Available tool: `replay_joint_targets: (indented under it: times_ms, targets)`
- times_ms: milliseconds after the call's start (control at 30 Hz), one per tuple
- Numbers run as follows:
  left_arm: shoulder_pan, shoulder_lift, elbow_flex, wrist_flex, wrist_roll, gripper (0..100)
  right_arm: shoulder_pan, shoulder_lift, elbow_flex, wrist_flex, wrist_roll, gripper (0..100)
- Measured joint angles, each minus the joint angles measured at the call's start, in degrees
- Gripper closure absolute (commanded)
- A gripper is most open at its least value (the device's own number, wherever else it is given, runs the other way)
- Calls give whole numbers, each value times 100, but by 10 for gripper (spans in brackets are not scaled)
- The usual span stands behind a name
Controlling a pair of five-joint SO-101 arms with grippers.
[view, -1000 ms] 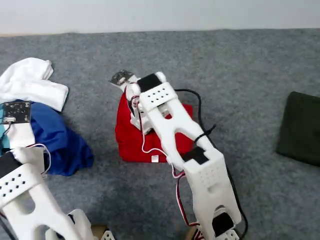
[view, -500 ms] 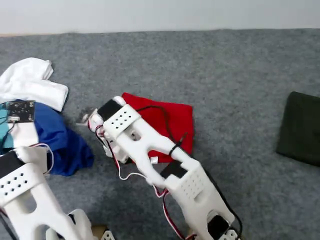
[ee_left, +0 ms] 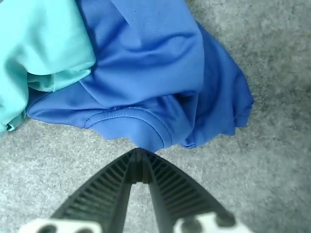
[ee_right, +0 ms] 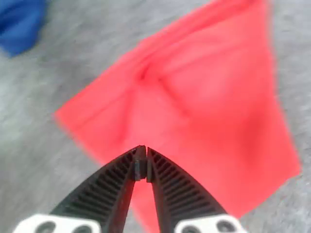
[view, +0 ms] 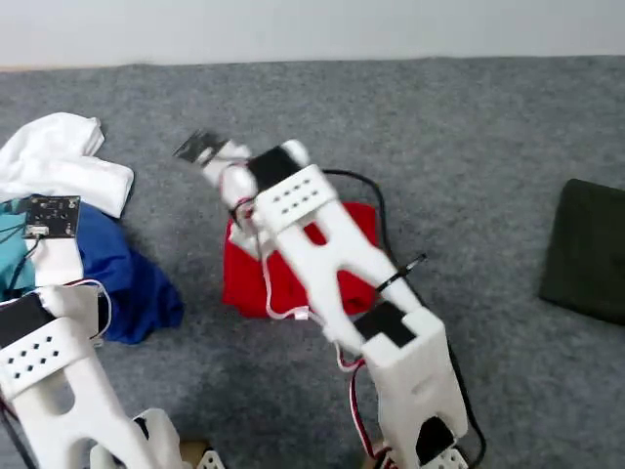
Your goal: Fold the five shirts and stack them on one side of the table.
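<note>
Red shirt (view: pixel 244 283) is left folded in the middle of the table (view: pixel 469 147) as the right gripper (view: pixel 200 147), closed on nothing, is swung back past its far corner; the left gripper (ee_left: pixel 139 154) is held closed near the blue shirt (ee_left: pixel 155 73), so stacking is judged pending.

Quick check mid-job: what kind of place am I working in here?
Probably a robot test bench rather than a home: a grey carpet-like table cover, a white left arm and right arm side by side, and a red shirt and blue shirt as practice pieces.
</note>
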Motion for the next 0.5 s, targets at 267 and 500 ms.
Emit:
replay_joint_targets:
  times_ms: [267, 500]
  targets:
    - [-9, 0, 0, -18, 0, 996, 378, 1090, 0, -782, 0, 987]
    - [-9, 0, 0, -18, 0, 996, -316, 1336, 0, -457, 18, 988]
